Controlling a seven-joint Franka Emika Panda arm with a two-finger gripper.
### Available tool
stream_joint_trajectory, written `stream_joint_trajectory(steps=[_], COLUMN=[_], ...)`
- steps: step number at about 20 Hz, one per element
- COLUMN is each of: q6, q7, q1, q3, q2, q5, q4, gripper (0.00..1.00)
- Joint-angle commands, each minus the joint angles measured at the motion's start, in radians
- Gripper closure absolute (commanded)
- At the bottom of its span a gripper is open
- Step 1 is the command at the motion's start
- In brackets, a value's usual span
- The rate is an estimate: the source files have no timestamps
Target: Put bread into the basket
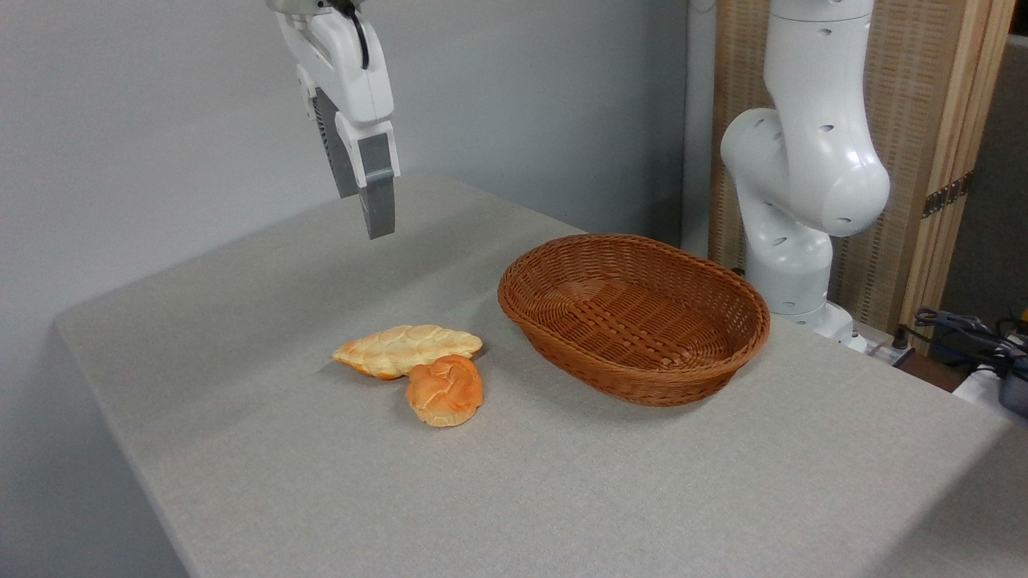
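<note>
While nothing is yet grasped, the scene reads as follows.
Bench (241,449): well below the gripper, grey cloth, carrying everything.
Basket (727,341): below and to the right of the gripper, well apart from it; oval, long axis running left-back to right-front; nothing inside.
Braided loaf (405,349): almost straight below the gripper, pale, touching the bread's back edge.
Bread (444,391): below the gripper and slightly right, nearer the camera; round, no clear long axis; left of the basket, outside it.
Gripper (375,218): raised high, pointing down, carrying nothing; seen edge-on, so the finger gap cannot be judged.
</note>
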Motion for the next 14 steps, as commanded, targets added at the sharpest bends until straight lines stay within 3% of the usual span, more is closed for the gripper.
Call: stream_joint_trajectory(steps=[1,14], q6=[-0.036,-0.059], q7=[-0.014,-0.014], q1=[-0.003,0.0], q3=[0.004,0.01], q2=[-0.004,-0.008], q5=[0.01,0.008], q4=[0.006,0.005], gripper=[0.0,0.0])
